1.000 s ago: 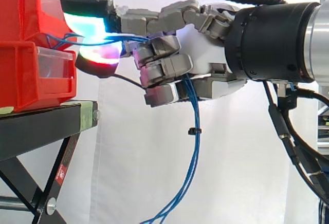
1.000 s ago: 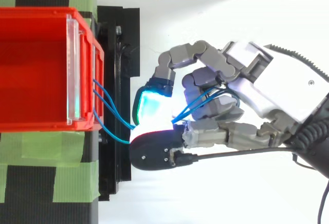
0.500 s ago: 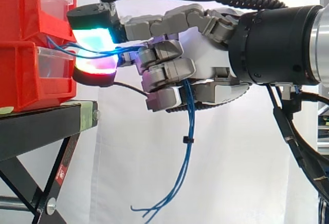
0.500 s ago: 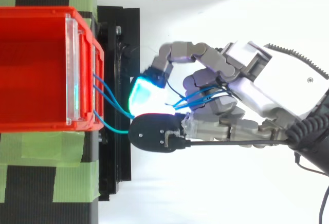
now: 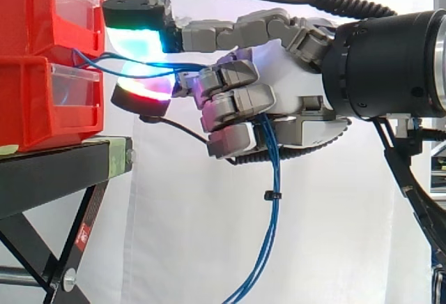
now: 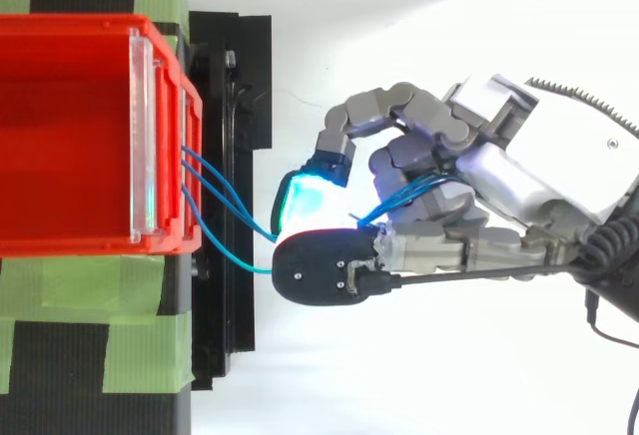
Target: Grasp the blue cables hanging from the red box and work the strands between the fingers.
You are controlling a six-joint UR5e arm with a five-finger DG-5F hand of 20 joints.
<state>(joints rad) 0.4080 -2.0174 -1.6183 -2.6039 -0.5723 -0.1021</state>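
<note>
Thin blue cables come out of the front of the red box and run right into my hand. My glowing fingertips pinch the strands just right of the box, green pad above, red pad below. Curled fingers hold the strands against the palm, and the loose ends hang down below the hand with a small black tie on them. From above, the strands leave the red box and pass between the lit pads of the hand.
Red bins are stacked on a black stand with green tape on top. A scissor frame stands below it. A white curtain hangs behind; open air lies under the hand.
The hand has drawn back to the right, away from the red box, pulling more cable out. The hanging ends first rose, then dropped lower again.
</note>
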